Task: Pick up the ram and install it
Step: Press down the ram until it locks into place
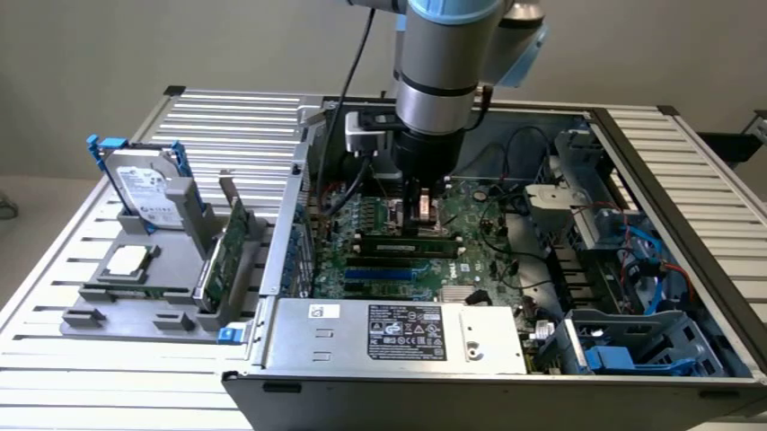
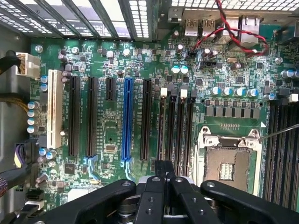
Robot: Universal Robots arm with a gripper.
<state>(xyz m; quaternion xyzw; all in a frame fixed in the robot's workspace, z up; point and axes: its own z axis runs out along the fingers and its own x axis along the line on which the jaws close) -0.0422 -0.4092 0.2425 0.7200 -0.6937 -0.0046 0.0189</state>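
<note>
Fingers (image 2: 164, 179) clenched together, nothing between them, low over the motherboard (image 2: 112, 140) inside the open computer case (image 1: 396, 337). Ram (image 1: 414, 244) seated flat in a slot on the board, just below the arm's tip in the exterior view. Case resting on the slatted desk (image 1: 228, 117).

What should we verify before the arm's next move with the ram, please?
1. Gripper shut: ok.
2. Gripper over the motherboard, inside the open case: ok.
3. Ram standing along the board just below the gripper: ok.
4. Ram fully seated in its slot: cannot tell.
5. Red and black cable apart from the gripper: ok.
</note>
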